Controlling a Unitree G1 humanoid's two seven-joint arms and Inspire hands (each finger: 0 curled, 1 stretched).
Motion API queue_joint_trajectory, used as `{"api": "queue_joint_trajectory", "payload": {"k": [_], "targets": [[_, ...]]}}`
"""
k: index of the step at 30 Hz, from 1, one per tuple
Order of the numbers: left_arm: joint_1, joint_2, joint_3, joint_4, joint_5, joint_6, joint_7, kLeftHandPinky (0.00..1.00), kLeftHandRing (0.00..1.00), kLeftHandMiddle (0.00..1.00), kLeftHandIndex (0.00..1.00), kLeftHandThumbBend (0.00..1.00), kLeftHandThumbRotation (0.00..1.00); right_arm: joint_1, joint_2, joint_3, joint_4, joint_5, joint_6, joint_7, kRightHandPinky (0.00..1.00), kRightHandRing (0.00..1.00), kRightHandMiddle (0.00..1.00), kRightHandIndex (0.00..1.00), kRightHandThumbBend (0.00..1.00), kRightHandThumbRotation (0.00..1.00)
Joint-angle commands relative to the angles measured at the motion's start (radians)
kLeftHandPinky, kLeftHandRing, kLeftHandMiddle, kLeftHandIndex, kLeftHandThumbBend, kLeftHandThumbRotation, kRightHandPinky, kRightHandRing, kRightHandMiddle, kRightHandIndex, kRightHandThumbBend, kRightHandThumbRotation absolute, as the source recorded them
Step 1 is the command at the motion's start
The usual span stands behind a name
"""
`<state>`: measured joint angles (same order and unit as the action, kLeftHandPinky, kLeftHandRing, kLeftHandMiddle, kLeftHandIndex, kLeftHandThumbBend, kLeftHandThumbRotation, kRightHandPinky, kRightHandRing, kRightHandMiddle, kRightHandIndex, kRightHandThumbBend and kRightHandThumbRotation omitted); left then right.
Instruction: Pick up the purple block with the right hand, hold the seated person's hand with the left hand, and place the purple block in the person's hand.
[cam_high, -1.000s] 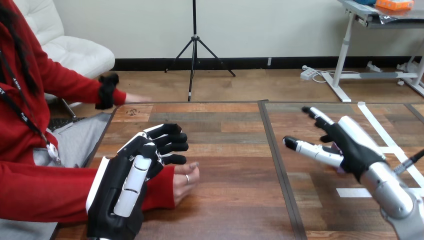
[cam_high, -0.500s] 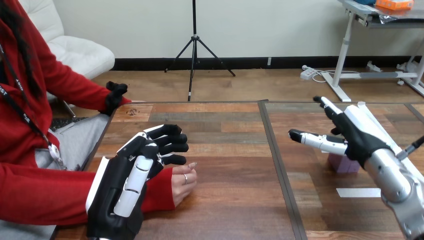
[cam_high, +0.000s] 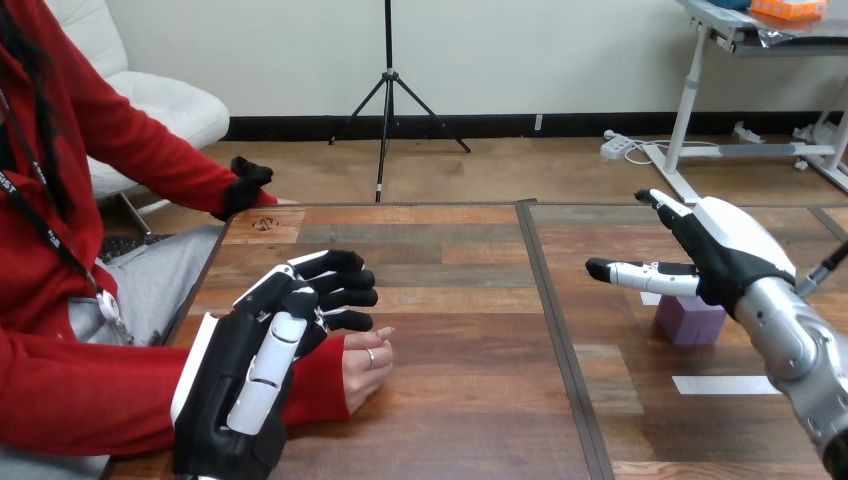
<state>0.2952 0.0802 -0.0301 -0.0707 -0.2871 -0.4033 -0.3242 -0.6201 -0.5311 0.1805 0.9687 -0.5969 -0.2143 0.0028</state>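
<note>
The purple block (cam_high: 690, 321) rests on the table at the right, partly covered by my right hand (cam_high: 722, 258), which hovers just above it, open with thumb and fingers spread and nothing in it. At the lower left my left hand (cam_high: 262, 365) is raised over the table, fingers loosely bent and holding nothing. The person's hand (cam_high: 366, 362) lies on the table just right of it, fingers curled under, partly hidden behind my left hand; I cannot tell if they touch. The person's other hand (cam_high: 245, 187) is lifted near the table's far left corner.
White tape strips (cam_high: 724, 384) lie on the table's right part near the block. A dark seam (cam_high: 558, 340) runs down the tabletop between the two halves. The person sits at the left side.
My right hand has moved to the right and farther back, uncovering the purple block beneath it. The person's far hand drifted right. My left hand has stayed still.
</note>
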Motion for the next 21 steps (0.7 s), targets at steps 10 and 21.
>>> {"api": "queue_joint_trajectory", "payload": {"k": [10,21], "targets": [[-0.070,-0.010,0.012,0.006,-0.016,-0.024,-0.033,0.58,0.64,0.66,0.65,0.60,0.79,-0.232,-0.025,0.119,0.174,-0.109,0.029,-0.048,0.87,0.94,0.95,0.94,0.98,0.87],[-0.073,-0.011,0.018,0.017,-0.012,-0.037,-0.051,0.58,0.64,0.66,0.64,0.59,0.82,-0.263,-0.012,0.186,0.243,-0.145,0.079,-0.030,0.86,0.95,0.96,0.94,1.00,0.98]]}}
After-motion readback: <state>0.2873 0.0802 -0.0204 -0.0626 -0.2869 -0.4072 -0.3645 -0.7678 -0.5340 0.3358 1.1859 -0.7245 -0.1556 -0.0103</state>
